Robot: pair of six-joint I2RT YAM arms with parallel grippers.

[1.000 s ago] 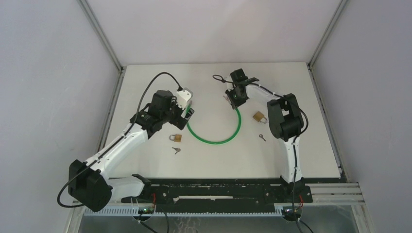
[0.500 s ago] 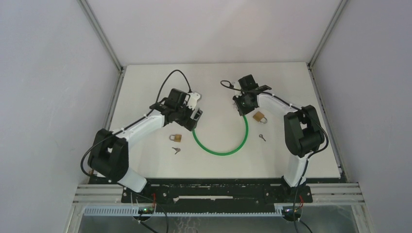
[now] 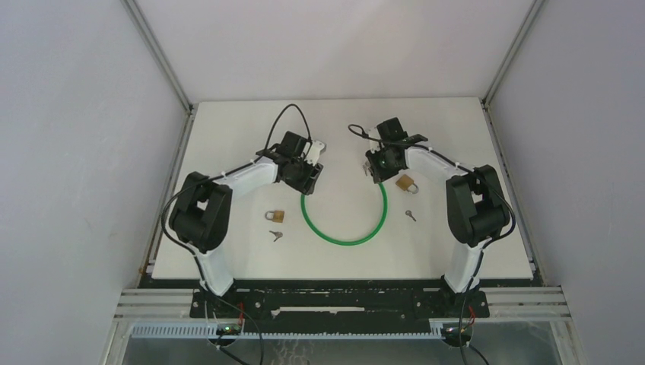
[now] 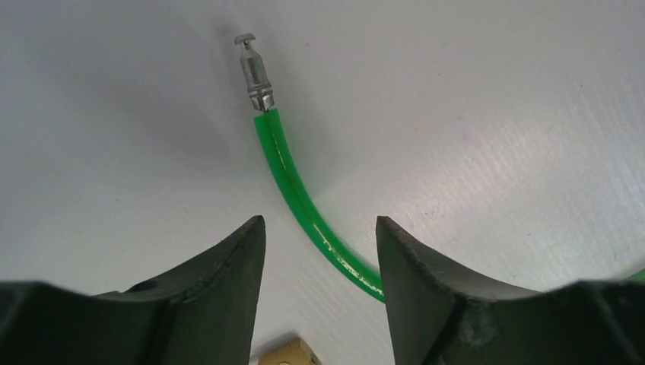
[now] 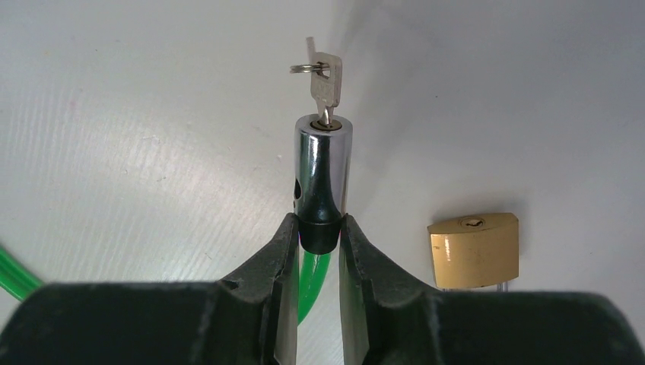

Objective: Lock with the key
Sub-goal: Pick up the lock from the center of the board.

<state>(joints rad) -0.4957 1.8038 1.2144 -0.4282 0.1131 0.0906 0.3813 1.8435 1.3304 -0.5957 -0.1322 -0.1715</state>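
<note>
A green cable lock (image 3: 342, 239) lies in a U on the white table. My right gripper (image 5: 319, 224) is shut on the black collar of its chrome lock cylinder (image 5: 322, 171), and a key (image 5: 325, 84) on a small ring sticks out of the cylinder's end. The cable's free end carries a metal pin (image 4: 255, 70) that hangs above the table. My left gripper (image 4: 319, 228) hovers over the cable (image 4: 293, 179) just behind that pin. Its jaws stand apart and grip nothing. In the top view the left gripper (image 3: 310, 176) and right gripper (image 3: 378, 169) sit at the two cable ends.
A brass padlock (image 3: 274, 216) with a loose key (image 3: 275, 236) lies near the left arm. A second brass padlock (image 5: 474, 249) lies just right of the right gripper, with another small key (image 3: 410, 215) nearer the front. Grey walls stand on three sides.
The left arm swung down and to the right to the cable's pin end, and its jaws narrowed. The right gripper carried the cylinder slightly right, then held still.
</note>
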